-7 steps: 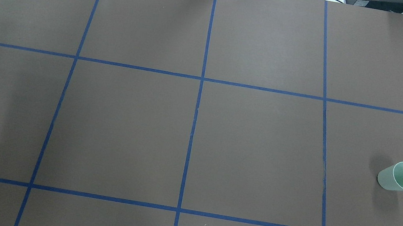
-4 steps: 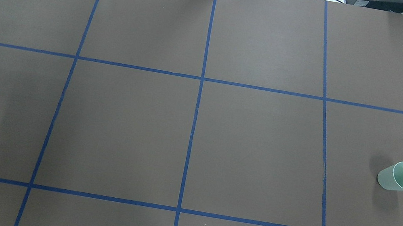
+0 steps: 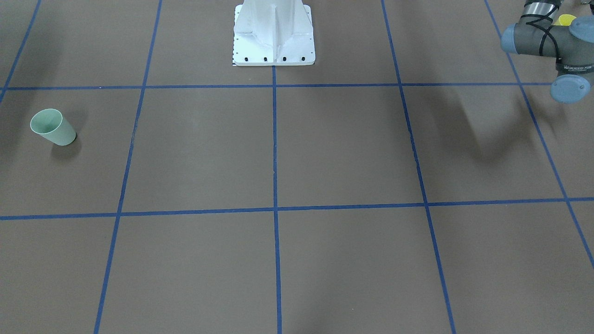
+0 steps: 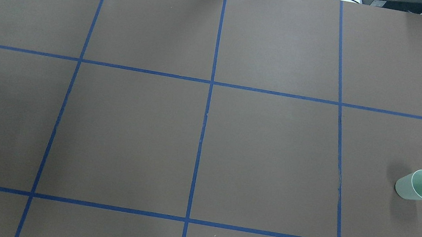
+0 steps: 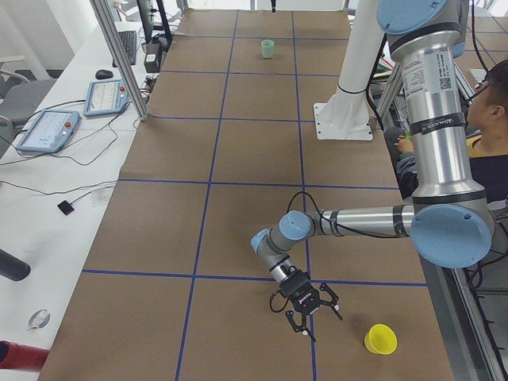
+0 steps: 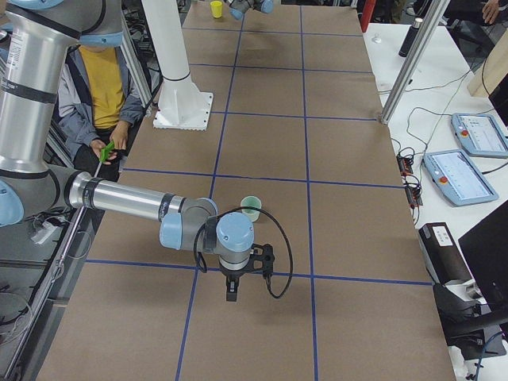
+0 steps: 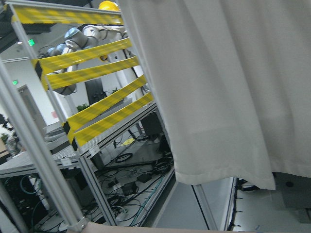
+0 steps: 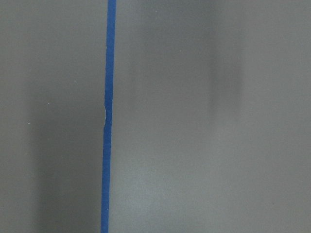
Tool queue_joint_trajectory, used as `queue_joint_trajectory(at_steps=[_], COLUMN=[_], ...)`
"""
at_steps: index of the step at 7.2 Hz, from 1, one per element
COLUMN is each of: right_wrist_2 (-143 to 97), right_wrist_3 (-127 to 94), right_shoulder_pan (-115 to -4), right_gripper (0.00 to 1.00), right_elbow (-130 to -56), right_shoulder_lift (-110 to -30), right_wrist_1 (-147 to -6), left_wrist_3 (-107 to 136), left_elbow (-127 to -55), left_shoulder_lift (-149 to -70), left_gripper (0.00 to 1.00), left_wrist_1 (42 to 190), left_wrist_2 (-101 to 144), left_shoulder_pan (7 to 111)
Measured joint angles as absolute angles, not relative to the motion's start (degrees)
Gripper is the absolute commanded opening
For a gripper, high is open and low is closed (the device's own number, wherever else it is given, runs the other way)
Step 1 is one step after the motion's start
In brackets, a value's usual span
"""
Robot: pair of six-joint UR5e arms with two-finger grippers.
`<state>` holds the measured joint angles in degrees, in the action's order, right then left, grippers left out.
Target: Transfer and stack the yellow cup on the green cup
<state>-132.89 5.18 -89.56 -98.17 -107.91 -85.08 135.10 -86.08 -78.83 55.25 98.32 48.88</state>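
Note:
The green cup (image 4: 418,185) stands upright on the brown table at my right side; it also shows in the front view (image 3: 52,126), the left view (image 5: 267,48) and the right view (image 6: 251,208). The yellow cup (image 5: 380,339) stands upright at my left end of the table, partly hidden behind the left arm in the front view (image 3: 566,19). My left gripper (image 5: 311,321) hangs just above the table beside the yellow cup, apart from it; it is open. My right gripper (image 6: 231,292) hovers low near the green cup, apart from it; it is open.
The white robot pedestal (image 3: 274,37) stands at the table's near-robot edge. A seated person (image 6: 103,95) is behind the robot. Blue tape lines (image 4: 202,134) grid the table. Benches with tablets (image 5: 48,131) flank the far side.
In the overhead view the faint shadow on the table's left side has shifted a little. The green cup has not moved.

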Motion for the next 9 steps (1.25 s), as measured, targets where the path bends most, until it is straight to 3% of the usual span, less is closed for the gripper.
queue_joint_trajectory(at_steps=[3, 9], right_wrist_2=[-132.9, -133.0], right_wrist_3=[5.4, 5.5], right_shoulder_pan=[-89.6, -89.6], right_gripper=[1.0, 1.0], right_elbow=[-98.5, -98.9], right_shoulder_lift=[-107.9, -107.8], right_wrist_1=[-85.0, -83.7], left_wrist_3=[144.0, 144.5], left_elbow=[-79.0, -76.7], left_shoulder_lift=[-81.4, -78.1], left_gripper=[1.0, 1.0], left_wrist_1=[55.0, 52.9], left_wrist_2=[109.2, 121.5], left_shoulder_pan=[47.4, 47.1])
